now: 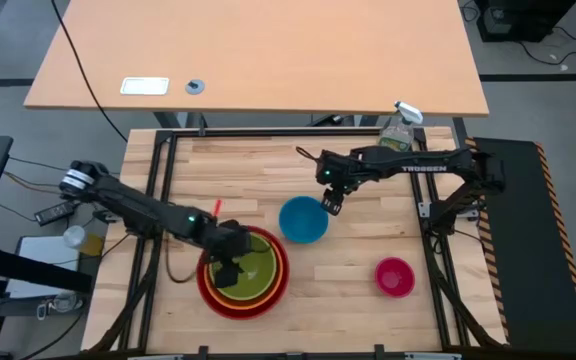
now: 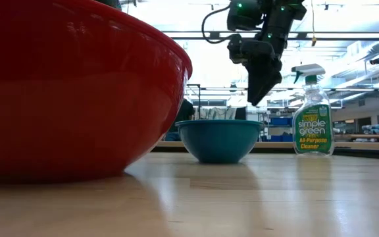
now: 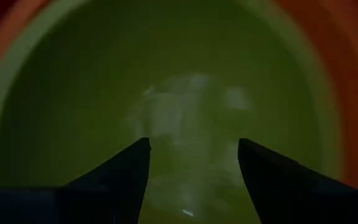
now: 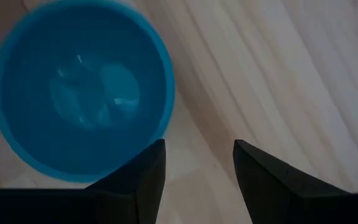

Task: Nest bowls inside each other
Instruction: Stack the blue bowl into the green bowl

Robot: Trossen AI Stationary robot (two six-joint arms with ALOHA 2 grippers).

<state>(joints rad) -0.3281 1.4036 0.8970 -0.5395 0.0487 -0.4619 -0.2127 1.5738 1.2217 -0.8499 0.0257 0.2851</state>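
A red bowl (image 1: 208, 290) stands near the table's front left, with an orange bowl (image 1: 278, 262) nested in it and a lime green bowl (image 1: 258, 275) nested in that. My left gripper (image 1: 225, 270) hangs open over the green bowl's inside (image 3: 191, 112), touching nothing. A blue bowl (image 1: 303, 220) rests on its base at mid-table. My right gripper (image 1: 331, 203) hovers open just above and beside the blue bowl's (image 4: 79, 93) far right rim. A magenta pink bowl (image 1: 395, 276) stands alone at the front right.
A clear spray bottle with a green label (image 1: 398, 130) stands at the table's far right edge (image 2: 312, 118). Bare wood lies between the blue bowl and the pink bowl and along the far side of the table.
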